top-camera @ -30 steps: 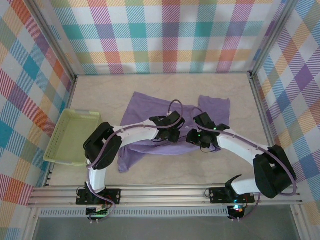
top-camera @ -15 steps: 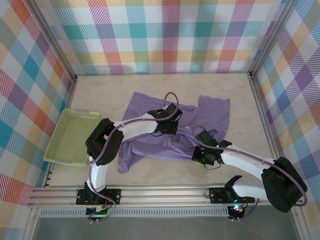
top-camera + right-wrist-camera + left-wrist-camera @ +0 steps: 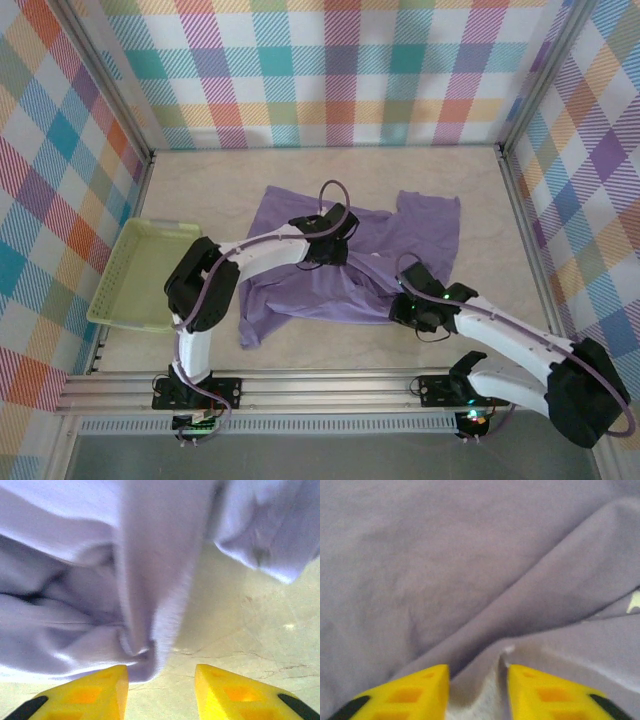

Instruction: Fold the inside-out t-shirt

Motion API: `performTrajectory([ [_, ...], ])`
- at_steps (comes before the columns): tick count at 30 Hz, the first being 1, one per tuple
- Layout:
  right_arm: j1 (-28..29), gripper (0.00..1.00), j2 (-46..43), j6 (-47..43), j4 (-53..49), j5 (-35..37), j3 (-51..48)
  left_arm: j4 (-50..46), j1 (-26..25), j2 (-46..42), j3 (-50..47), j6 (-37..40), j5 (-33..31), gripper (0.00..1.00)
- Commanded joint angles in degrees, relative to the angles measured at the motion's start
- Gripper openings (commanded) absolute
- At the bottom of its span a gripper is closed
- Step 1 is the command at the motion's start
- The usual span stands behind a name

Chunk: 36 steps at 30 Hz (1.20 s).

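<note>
Left gripper is noted with jaws apart, a raised crease of the t-shirt lying between them, not pinched. Right gripper is likewise parted, set over the t-shirt's near edge and bare table. T-shirt is found crumpled mid-table, partly bunched between the 2 arms. Cloth is judged light, limp and wrinkle-prone, likely to sag and drag when lifted; hold is best taken at 2 hem or shoulder corners, both layers pinched together
</note>
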Motion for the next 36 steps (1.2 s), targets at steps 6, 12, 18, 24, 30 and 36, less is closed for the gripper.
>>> performTrajectory([
  [6,0.4,0.41,5.0,-5.8,2.1,-0.1,10.1,2.9,-8.3,-12.1,-10.7,-9.0,0.4,0.53],
  [12,0.3,0.4,16.4,-8.5,9.2,-0.8,15.2,9.3,-8.6,-12.6,-17.3,-14.8,0.2,0.49],
  [18,0.1,0.33,25.8,-10.7,11.3,-0.2,18.2,11.3,-8.4,-13.2,-21.4,-16.1,-0.2,0.47],
  [24,0.1,0.28,29.4,-11.3,12.6,-0.4,18.4,12.6,-8.1,-13.2,-24.4,-17.2,-0.3,0.47],
  [30,0.1,0.12,29.0,-11.4,11.4,-1.4,18.5,12.8,-8.0,-12.9,-24.6,-17.1,-0.4,0.47],
  [36,0.1,0.0,20.2,-12.9,4.5,1.9,19.9,10.9,-8.0,-13.9,-23.4,-15.2,-1.5,0.47],
])
